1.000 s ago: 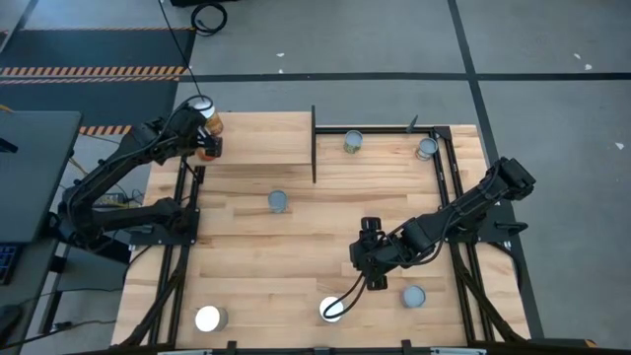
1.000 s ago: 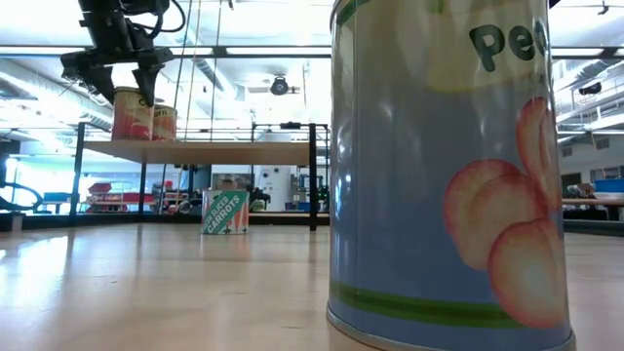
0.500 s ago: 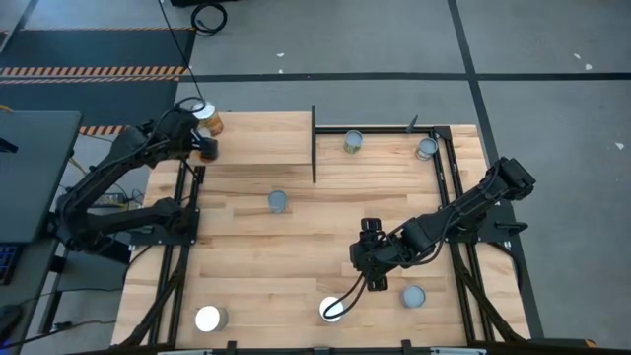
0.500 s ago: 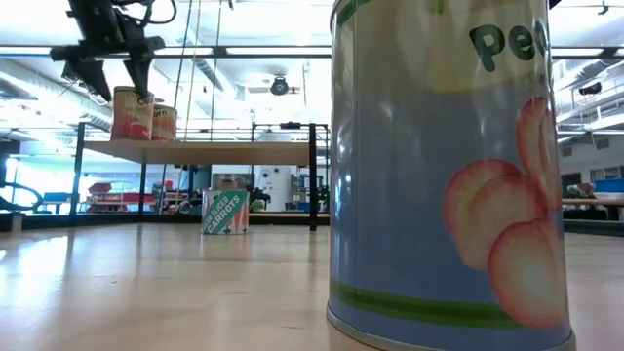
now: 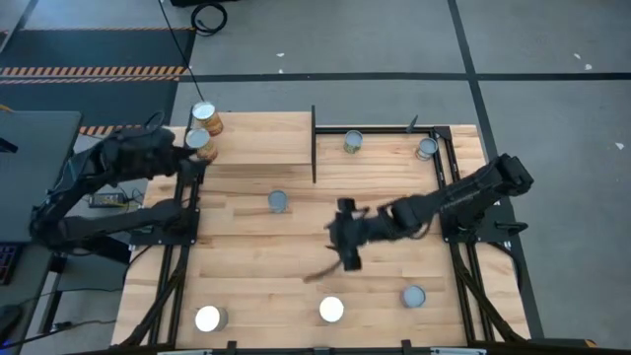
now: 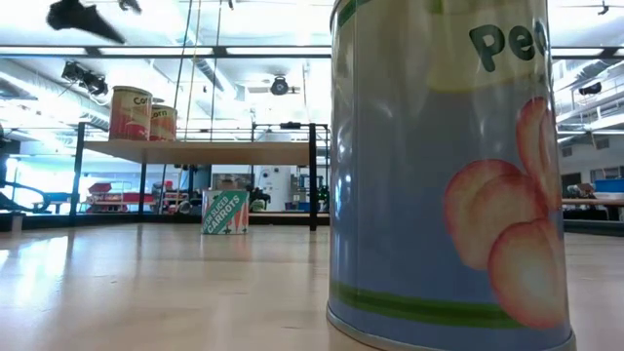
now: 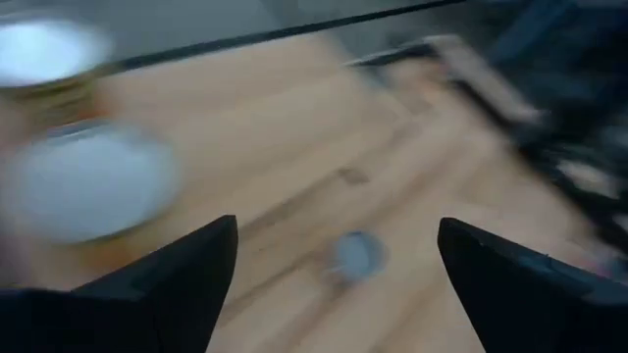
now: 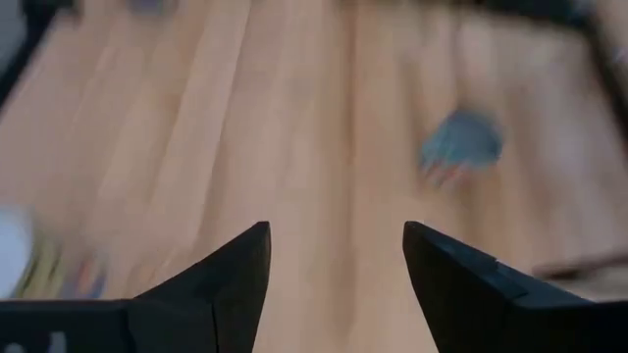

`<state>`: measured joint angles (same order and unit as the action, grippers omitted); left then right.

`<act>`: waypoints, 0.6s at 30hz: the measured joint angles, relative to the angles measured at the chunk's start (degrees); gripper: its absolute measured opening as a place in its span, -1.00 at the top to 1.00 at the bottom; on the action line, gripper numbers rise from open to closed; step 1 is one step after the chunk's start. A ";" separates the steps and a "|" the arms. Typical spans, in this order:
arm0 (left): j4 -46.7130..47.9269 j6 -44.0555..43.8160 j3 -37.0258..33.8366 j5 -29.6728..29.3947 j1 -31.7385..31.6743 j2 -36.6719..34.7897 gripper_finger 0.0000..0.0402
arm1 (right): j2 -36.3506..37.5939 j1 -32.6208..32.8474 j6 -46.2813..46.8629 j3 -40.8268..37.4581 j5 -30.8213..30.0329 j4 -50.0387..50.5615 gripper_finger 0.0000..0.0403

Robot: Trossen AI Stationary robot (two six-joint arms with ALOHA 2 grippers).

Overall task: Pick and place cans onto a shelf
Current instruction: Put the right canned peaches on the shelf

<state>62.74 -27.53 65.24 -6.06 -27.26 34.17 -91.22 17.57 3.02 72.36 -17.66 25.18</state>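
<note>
While two cans sit on the shelf (image 5: pixel 261 138), most of the job, by my count, is not yet done.

On shelf: two orange-labelled cans (image 5: pixel 204 115) and (image 5: pixel 199 144), close together at its outer left end. The low view shows both upright on the raised board.

On table (image 5: pixel 246 266): six cans.
- one near the middle (image 5: pixel 278 201), just in front of the shelf
- two at the far edge, right of the shelf's black upright: (image 5: pixel 353 142) and (image 5: pixel 426 148)
- three along the near edge: (image 5: pixel 208 318), (image 5: pixel 331 309), (image 5: pixel 413 296)
- one near-edge can fills the low view; peach picture on its label. Which of the three it is, I cannot say.

Left gripper (image 5: pixel 179 158): beside the shelf's left end, just next to the nearer orange can, apart from it. Fingers spread in its wrist view, nothing between them.

Right gripper (image 5: pixel 347 245): over bare table around the middle, between the middle can and the near-edge cans. Fingers spread in its wrist view, empty. Blurred blue can lies ahead of it.

Judgement: two of eight placed, six left. Both arms free-handed. Right arm looks best placed for a table can. Plenty of bare board on the shelf for the rest.
</note>
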 joint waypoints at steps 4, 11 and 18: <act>-11.11 2.74 -8.13 5.49 6.41 -4.31 -0.78 | 1.45 -5.11 -3.89 0.00 4.70 -10.67 -0.13; -31.35 7.63 -22.64 14.12 17.46 -5.32 -0.78 | 2.81 -8.73 -4.66 0.00 7.73 -21.95 0.02; -33.84 14.10 -23.68 10.23 27.61 -6.23 -0.78 | 3.23 -11.39 -4.20 -5.99 11.50 -35.39 0.18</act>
<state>28.89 -13.43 41.56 4.17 0.35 27.94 -87.98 6.18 -1.18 66.36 -6.17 -10.22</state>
